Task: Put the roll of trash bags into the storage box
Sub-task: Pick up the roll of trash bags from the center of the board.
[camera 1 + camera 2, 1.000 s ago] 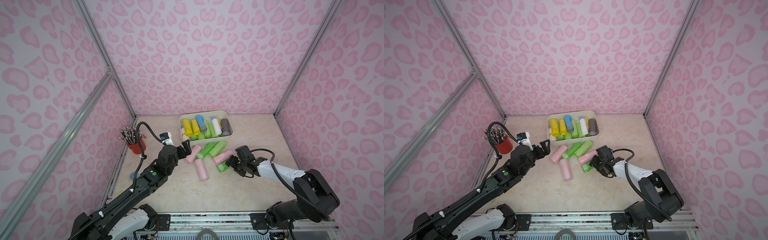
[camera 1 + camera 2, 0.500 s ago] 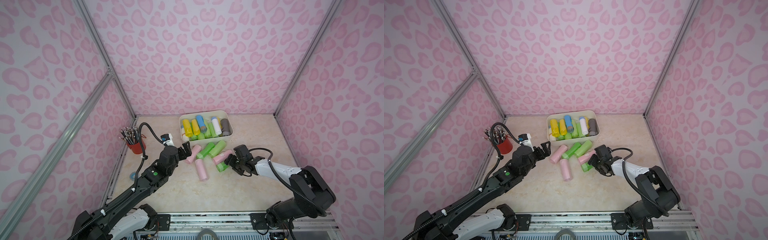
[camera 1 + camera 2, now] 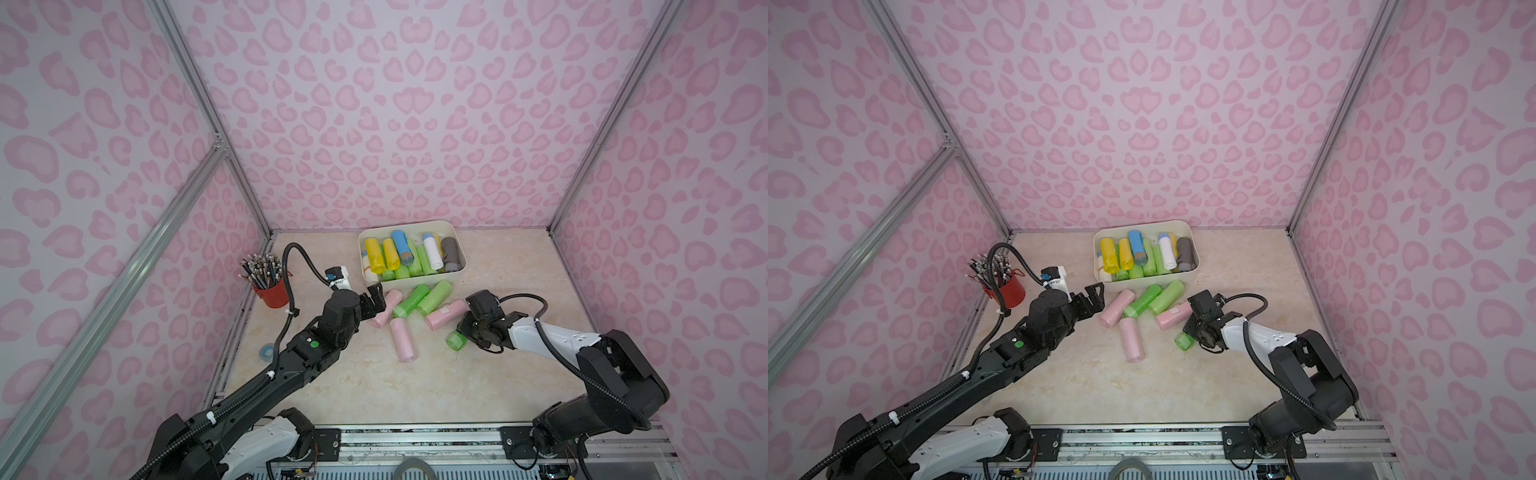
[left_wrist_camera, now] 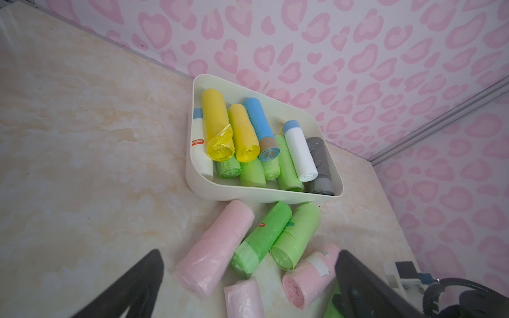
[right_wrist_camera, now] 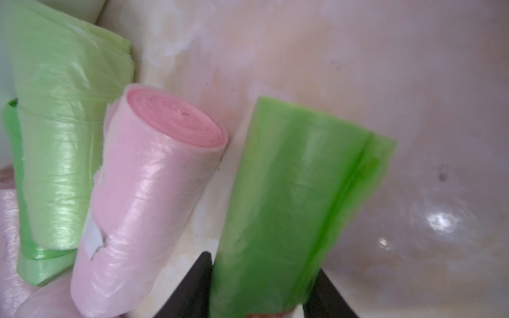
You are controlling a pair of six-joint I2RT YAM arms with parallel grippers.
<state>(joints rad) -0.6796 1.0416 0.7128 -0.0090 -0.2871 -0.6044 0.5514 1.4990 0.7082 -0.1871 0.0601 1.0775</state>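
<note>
Roll of trash bags, bright green, sits right of centre in both top views, low at the marble table. Whether it touches the surface cannot be told. Its long axis is diagonal. The round end faces the lower left of the frame, and the rest runs toward the upper right, hidden under the right gripper.

In the right wrist view the roll is a glossy, translucent green cylinder with a lengthwise flap edge along one side, slightly blurred. A pink roll lies just beside it, nearly parallel, with a narrow gap between them. The storage box, cream-white and holding yellow, blue, white, grey and green rolls, stands above the loose cluster, apart from the green roll.

The right gripper's black fingers bear on both flanks of the roll, clamped on it. The right arm reaches in from the lower right, forearm low and near level, pointing left.

Left gripper is spread wide with nothing between its fingers, near the box's lower-left corner over a second pink roll. The left arm stretches diagonally from the lower left.
</note>
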